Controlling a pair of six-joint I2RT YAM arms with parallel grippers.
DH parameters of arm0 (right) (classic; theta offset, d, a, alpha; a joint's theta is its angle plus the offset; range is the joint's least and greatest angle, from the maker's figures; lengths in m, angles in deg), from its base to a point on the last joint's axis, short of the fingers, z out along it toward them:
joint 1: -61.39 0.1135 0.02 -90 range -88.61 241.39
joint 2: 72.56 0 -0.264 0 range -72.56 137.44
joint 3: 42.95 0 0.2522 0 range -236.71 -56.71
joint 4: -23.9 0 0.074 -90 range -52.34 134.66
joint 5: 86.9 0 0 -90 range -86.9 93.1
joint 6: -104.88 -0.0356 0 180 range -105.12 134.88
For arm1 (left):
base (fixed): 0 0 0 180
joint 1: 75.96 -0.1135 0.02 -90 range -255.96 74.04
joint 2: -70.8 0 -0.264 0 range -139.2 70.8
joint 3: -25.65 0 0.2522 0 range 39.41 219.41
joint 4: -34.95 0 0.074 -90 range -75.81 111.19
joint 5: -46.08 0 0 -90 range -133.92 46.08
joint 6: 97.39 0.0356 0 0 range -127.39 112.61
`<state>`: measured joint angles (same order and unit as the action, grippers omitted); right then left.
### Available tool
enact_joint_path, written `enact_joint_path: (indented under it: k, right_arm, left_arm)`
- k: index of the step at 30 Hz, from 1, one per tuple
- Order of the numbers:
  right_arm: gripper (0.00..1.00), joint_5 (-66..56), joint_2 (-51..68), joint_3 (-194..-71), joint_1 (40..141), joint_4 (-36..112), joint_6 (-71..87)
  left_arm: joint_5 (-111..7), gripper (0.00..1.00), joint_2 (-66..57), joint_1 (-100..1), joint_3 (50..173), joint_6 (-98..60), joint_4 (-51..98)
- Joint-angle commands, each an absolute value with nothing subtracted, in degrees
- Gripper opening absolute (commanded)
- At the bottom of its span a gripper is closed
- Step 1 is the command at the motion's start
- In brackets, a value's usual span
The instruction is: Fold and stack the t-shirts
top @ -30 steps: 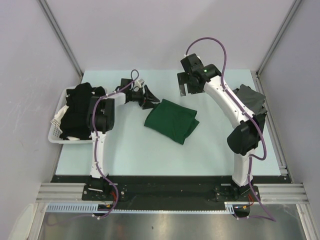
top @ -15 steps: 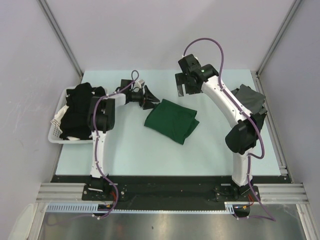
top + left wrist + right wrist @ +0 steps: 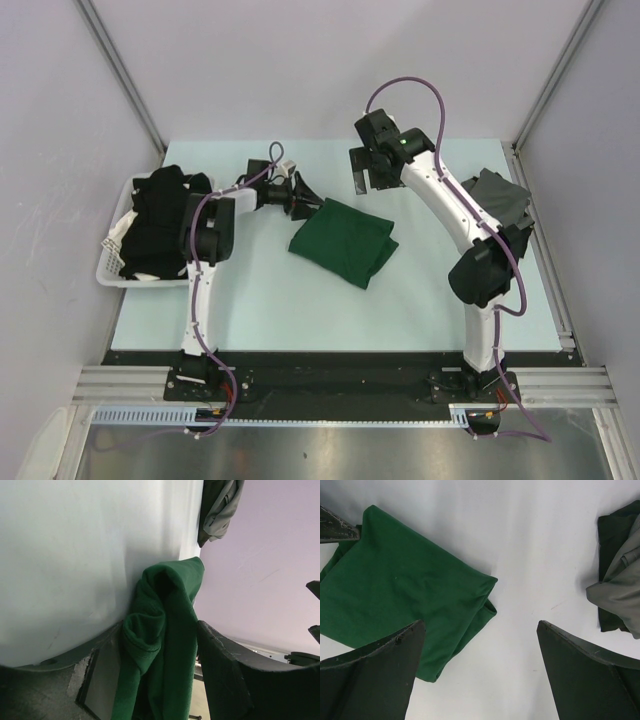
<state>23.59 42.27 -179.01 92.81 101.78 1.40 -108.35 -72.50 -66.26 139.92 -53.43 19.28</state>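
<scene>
A dark green t-shirt point(image 3: 343, 240) lies folded in the middle of the table. My left gripper point(image 3: 310, 202) is at its far left corner, and in the left wrist view point(image 3: 160, 630) its jaws are apart with a bunched edge of the green shirt point(image 3: 165, 645) between them. My right gripper point(image 3: 368, 176) hangs open and empty above the table. In the right wrist view point(image 3: 480, 625) it is over bare table just right of the green shirt point(image 3: 405, 580). A grey t-shirt point(image 3: 500, 198) lies crumpled at the right edge, over a darker cloth point(image 3: 609, 535). Black t-shirts point(image 3: 155, 220) fill the basket.
A white slatted basket point(image 3: 112, 262) stands at the table's left edge. The table point(image 3: 300, 310) is pale blue, with grey walls and metal rails on the left, right and back. The left arm reaches sideways along the table's far part.
My left gripper has edged right, closer onto the green shirt's corner. My right gripper has shifted slightly left. The shirts have not moved.
</scene>
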Motion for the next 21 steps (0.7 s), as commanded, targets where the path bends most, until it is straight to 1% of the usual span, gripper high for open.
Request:
enact_joint_path:
  k: [1, 6, 12, 15, 21]
  right_arm:
    - [1.00, 24.02, 42.49, -181.60, 93.12, 102.26, 0.81]
    - [1.00, 24.02, 42.58, -181.60, 93.12, 102.44, 0.64]
    - [1.00, 23.75, 42.84, -181.60, 93.29, 102.35, 0.64]
    - [1.00, 23.75, 42.93, -181.69, 93.38, 102.53, 0.73]
    - [1.00, 24.10, 43.28, -182.31, 93.21, 102.79, 1.26]
  left_arm:
    - [-107.11, 0.66, -74.92, -65.24, 140.57, -53.79, 21.01]
    - [-107.90, 0.66, -75.18, -65.15, 140.66, -54.59, 20.93]
    - [-110.98, 0.66, -76.06, -64.97, 137.67, -62.93, 33.38]
    - [-111.33, 0.66, -76.41, -64.80, 137.58, -64.61, 35.15]
    - [-110.90, 0.66, -76.85, -64.44, 139.07, -62.94, 32.02]
